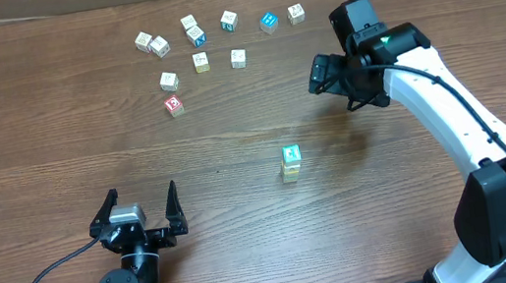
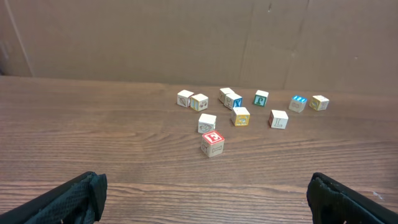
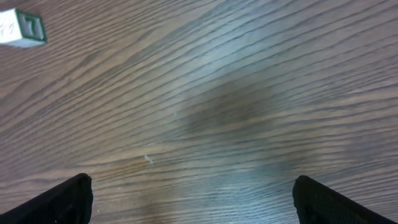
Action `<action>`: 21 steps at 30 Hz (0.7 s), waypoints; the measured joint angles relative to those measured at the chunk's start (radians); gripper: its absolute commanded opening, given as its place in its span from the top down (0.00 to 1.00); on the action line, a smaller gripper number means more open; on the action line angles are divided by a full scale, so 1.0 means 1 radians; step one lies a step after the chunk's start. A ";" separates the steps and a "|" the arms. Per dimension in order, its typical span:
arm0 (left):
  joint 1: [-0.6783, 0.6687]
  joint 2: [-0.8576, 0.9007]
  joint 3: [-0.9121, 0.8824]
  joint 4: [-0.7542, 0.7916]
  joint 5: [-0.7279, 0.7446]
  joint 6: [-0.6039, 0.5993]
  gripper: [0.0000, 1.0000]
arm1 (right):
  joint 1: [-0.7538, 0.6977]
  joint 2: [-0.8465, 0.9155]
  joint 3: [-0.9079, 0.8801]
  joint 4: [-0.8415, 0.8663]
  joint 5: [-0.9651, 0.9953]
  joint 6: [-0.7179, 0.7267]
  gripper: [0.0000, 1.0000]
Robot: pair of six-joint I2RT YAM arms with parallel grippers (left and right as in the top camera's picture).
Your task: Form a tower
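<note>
From above, the tower (image 1: 291,162) stands alone near the middle of the table (image 1: 35,142), teal face on top, with a yellowish cube under it; I can't make out the lowest layer from this angle. The loose cubes (image 1: 209,40) are scattered in a bunch at the far side, well apart from it, which looks like the supply pile. The left gripper (image 1: 140,209) sits at the near left with its fingers spread wide and nothing between them, parked out of the way I'd guess. The right gripper (image 1: 331,73) hangs over bare wood to the far right of the tower, not touching it.

Left wrist view: both fingertips (image 2: 62,199) poke in at the bottom corners, far apart, empty gap between. It's looking across at the loose bunch, red-faced cube (image 2: 212,143) nearest.

Right wrist view: fingers spread here too, only wood grain below, and one green-lettered cube (image 3: 22,28) up in the left corner. Can't tell if that's part of the tower.
</note>
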 measured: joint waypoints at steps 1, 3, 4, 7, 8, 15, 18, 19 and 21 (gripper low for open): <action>0.000 0.000 0.000 0.000 0.000 0.000 0.00 | 0.008 -0.003 0.000 0.000 -0.001 0.000 0.00; 0.000 0.000 0.000 0.000 0.000 0.000 0.01 | 0.026 -0.017 -0.002 0.000 -0.001 0.000 0.00; 0.000 0.000 0.000 0.000 0.000 0.000 0.00 | 0.037 -0.031 -0.003 0.000 -0.001 0.000 0.00; 0.000 0.000 0.000 0.000 0.000 0.000 0.00 | 0.062 -0.085 -0.003 0.000 -0.001 -0.001 0.00; 0.000 0.000 0.000 0.000 0.000 0.000 0.00 | 0.069 -0.111 -0.003 0.000 -0.001 0.000 0.00; 0.000 0.000 0.000 0.000 0.000 0.000 0.00 | 0.074 -0.299 -0.003 0.001 0.000 0.000 0.00; 0.000 0.000 0.000 0.000 0.000 0.000 0.00 | 0.074 -0.375 -0.003 0.000 0.000 0.000 0.00; 0.000 0.000 0.000 0.000 0.000 0.000 0.00 | 0.074 -0.401 -0.003 0.000 -0.001 0.000 0.00; 0.000 0.000 0.000 0.000 0.000 0.000 0.00 | 0.074 -0.447 -0.003 0.000 0.000 0.000 0.00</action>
